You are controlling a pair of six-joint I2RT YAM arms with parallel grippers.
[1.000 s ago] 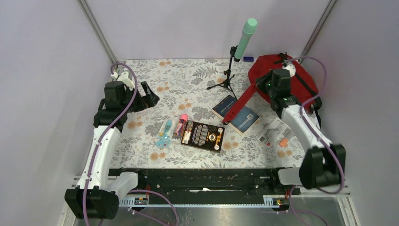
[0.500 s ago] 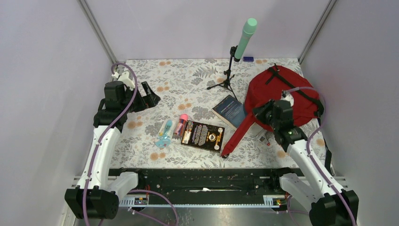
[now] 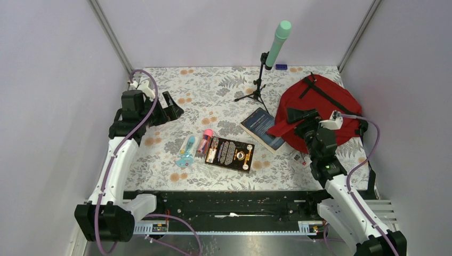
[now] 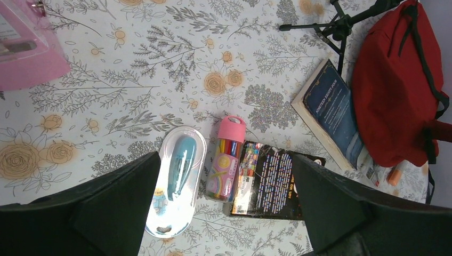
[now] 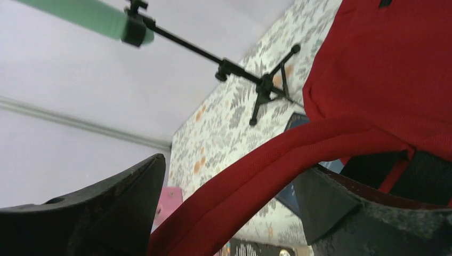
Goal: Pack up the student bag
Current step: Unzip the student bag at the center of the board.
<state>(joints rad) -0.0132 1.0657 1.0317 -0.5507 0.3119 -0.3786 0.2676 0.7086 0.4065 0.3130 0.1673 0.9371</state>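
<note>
The student bag (image 3: 330,104), a dark-red backpack with black straps, lies at the back right of the table and also shows at the right in the left wrist view (image 4: 394,90). My right gripper (image 3: 296,116) hovers at its left edge, open. A red shoulder strap (image 5: 277,176) runs loosely between its jaws (image 5: 229,170), which stand wide apart and do not pinch it. My left gripper (image 3: 173,109) stands open at the far left, above the table, with nothing between its fingers (image 4: 226,197).
A blue book (image 3: 258,124) lies partly under the bag's edge. In the middle lie a black book (image 3: 230,153), a pink marker tube (image 3: 204,141) and a blue stapler in a clear case (image 3: 186,152). A microphone tripod (image 3: 259,88) stands at the back. A pink box (image 4: 24,48) sits far left.
My right gripper has opened and the strap has gone slack. That arm drew back toward the near edge, dragging the bag a little nearer. The left arm barely moved.
</note>
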